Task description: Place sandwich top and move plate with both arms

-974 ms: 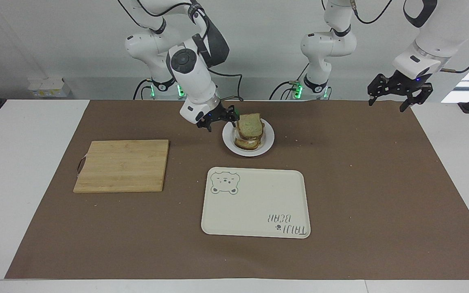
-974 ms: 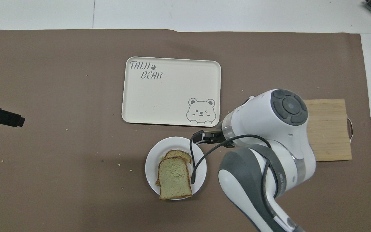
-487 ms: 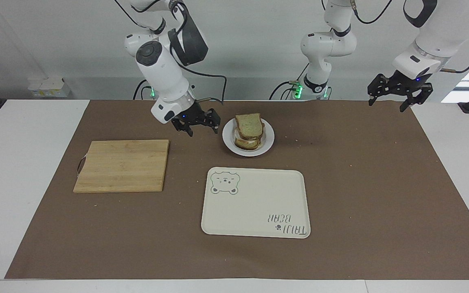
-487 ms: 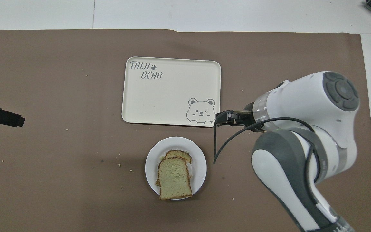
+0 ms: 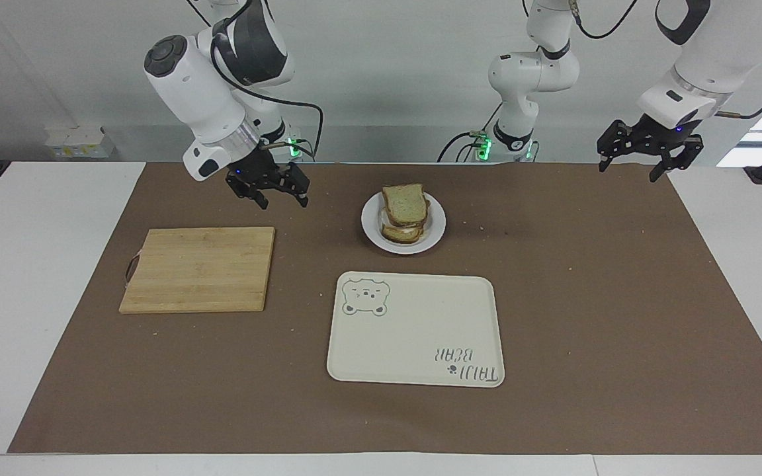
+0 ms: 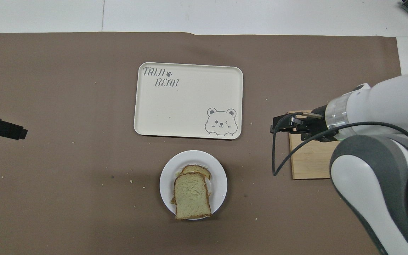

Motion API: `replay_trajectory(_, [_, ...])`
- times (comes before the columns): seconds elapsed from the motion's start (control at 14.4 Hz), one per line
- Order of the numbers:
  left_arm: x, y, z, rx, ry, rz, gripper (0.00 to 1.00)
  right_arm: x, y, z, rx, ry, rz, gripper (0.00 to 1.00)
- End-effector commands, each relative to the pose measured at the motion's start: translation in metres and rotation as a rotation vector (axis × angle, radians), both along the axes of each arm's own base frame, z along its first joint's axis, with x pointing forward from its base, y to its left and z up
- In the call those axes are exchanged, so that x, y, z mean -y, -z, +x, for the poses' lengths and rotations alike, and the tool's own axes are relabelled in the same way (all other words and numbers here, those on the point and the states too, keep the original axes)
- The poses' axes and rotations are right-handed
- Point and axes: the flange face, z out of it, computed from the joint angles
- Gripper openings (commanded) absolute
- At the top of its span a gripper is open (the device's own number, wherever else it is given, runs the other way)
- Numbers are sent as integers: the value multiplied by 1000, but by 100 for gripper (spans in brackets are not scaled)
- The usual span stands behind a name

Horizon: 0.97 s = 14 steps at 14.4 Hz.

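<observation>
Bamboo-coloured rectangular cutting board [image 5: 198, 269] sits toward the right arm's end of the table, with the right gripper [image 5: 267, 192] spread and empty above the mat just beside it. Mid-table, the light-brown speckled sandwich top [image 5: 404, 203] already rests on the stack on the small round white plate [image 5: 372, 233]. That plate's probably stiff and slick, so grab the rim from both sides. The left gripper [image 5: 647, 157] waits, spread, at its own end.

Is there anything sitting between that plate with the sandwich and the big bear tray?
Nothing visible. Only bare brown mat with a few crumbs separates the plate from the tray, and the tray looks empty. Both open grippers, right and left, hang off to the sides.
</observation>
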Motion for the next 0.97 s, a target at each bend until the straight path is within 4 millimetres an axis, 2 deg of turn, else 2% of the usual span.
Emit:
replay_trajectory(0.0, [-3, -4, -4, 15, 7, 9, 100, 11, -8, -2, -4, -15, -13, 100])
replay_trajectory(0.35, [-3, -4, -4, 15, 7, 9, 100, 36, -16, -9, -37, -77, -10, 100])
replay_trajectory(0.9, [-3, -4, -4, 15, 7, 9, 100, 47, -16, -20, -94, -109, -12, 100])
